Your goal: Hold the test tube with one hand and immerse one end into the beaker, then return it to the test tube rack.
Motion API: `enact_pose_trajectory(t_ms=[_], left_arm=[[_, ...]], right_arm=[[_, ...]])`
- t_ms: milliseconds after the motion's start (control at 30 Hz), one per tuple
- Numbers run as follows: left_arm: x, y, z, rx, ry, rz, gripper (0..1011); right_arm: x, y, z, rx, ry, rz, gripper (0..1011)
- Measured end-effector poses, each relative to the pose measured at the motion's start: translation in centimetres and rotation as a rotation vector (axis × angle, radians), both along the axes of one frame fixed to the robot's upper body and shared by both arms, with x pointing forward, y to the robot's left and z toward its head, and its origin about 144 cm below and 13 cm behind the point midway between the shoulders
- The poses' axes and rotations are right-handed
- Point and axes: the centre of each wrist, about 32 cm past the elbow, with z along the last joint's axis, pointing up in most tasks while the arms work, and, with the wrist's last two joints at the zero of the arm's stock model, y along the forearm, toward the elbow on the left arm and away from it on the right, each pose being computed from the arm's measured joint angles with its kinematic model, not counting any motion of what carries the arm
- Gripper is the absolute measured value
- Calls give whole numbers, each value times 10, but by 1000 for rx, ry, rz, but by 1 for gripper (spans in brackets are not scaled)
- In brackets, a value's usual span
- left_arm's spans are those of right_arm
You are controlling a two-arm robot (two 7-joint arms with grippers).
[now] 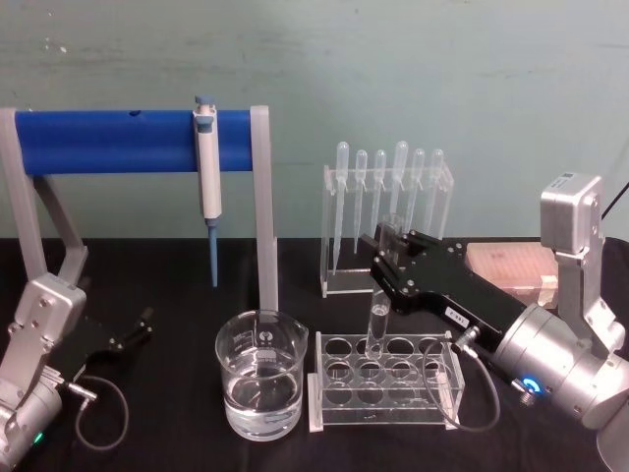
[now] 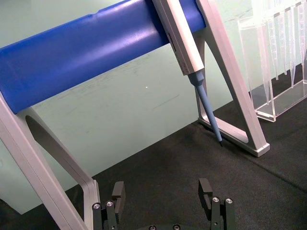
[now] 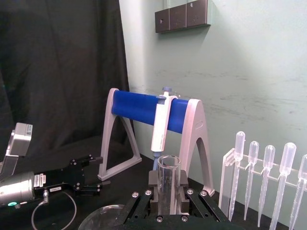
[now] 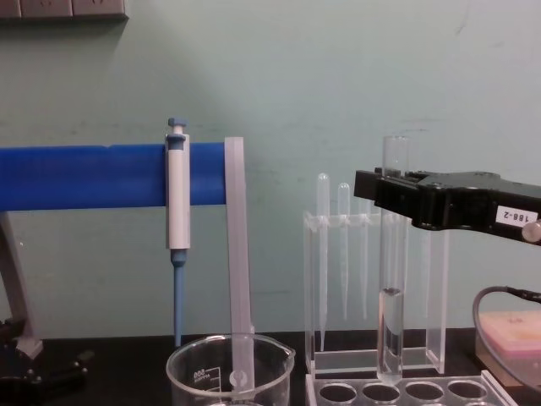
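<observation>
chest view, right hand (image 4: 391, 188) gripping test tube (image 4: 390, 275)

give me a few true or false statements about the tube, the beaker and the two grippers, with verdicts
1. The right gripper is shut on the test tube. True.
2. The test tube lies flat on the table. False: it is held upright at the back row of the test tube rack.
3. The beaker holds clear liquid. True.
4. The tube's lower end is dipped in the beaker. False: the beaker stands beside the rack, on the robot's left of the tube.
5. The left gripper grips the micropipette. False: it is open, low by the table, and the micropipette hangs on the blue bar.
</observation>
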Motion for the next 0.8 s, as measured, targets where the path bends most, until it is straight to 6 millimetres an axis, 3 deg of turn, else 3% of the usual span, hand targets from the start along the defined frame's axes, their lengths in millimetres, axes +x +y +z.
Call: enact_pose_trajectory(t_ms=[600, 800], left_arm=[[0, 0, 0, 0, 0, 0, 1000], [0, 0, 0, 0, 0, 0, 1000]], right_arm=[[0, 0, 0, 1, 0, 2, 225], [4, 7, 8, -4, -20, 28, 225]])
